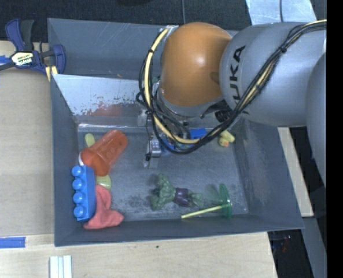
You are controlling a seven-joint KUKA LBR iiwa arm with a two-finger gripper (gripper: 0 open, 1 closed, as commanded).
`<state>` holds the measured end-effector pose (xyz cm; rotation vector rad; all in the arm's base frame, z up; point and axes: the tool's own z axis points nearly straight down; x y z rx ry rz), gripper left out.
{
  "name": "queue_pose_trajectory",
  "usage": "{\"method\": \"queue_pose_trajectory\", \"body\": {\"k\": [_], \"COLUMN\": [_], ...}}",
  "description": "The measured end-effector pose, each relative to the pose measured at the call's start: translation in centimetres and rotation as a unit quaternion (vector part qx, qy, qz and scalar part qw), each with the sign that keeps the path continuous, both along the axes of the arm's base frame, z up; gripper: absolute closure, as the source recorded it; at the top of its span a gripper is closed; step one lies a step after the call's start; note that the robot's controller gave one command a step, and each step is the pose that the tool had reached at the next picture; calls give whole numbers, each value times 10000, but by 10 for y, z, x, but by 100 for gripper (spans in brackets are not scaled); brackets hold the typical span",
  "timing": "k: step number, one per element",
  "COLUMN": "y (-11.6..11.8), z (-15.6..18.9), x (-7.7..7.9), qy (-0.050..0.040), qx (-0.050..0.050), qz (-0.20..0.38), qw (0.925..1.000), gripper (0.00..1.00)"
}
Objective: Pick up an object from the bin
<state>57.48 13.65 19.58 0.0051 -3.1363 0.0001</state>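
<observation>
Orange domed wrist cover [194,62] is sitting highest, with yellow and black cables [151,74] looping round its left side. Beside it, to the right, the grey arm link [281,62] is carrying black lettering reading "KUKA" [239,74], running up the casing. Below the cover the gripper [152,149] is hanging over bare floor in the middle of the bin [64,155], toward the back wall; whether it is open or closed cannot be told. Nearest to it: an orange cup [106,149], lying on its side just to the left, and a green figure [169,194] with a purple middle, lying toward the front wall. A green parasol-shaped toy [222,204] on a yellow stick is lying just right of the figure. A small yellow piece [225,138] is resting at the right, below the cables. Along the left wall a blue knobbed block [80,193], a pink soft piece [103,211] and a pale green bit [104,182] are lying heaped.
</observation>
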Motion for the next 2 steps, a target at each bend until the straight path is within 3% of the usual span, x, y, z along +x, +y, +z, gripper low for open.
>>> {"method": "queue_pose_trajectory", "body": {"k": [1, 2], "y": [-1, 30], "z": [5, -52], "x": [2, 20], "qy": [-43, -76], "qx": [6, 11], "qz": [-15, 235], "qw": [10000, 9997], "gripper": [0, 0]}}
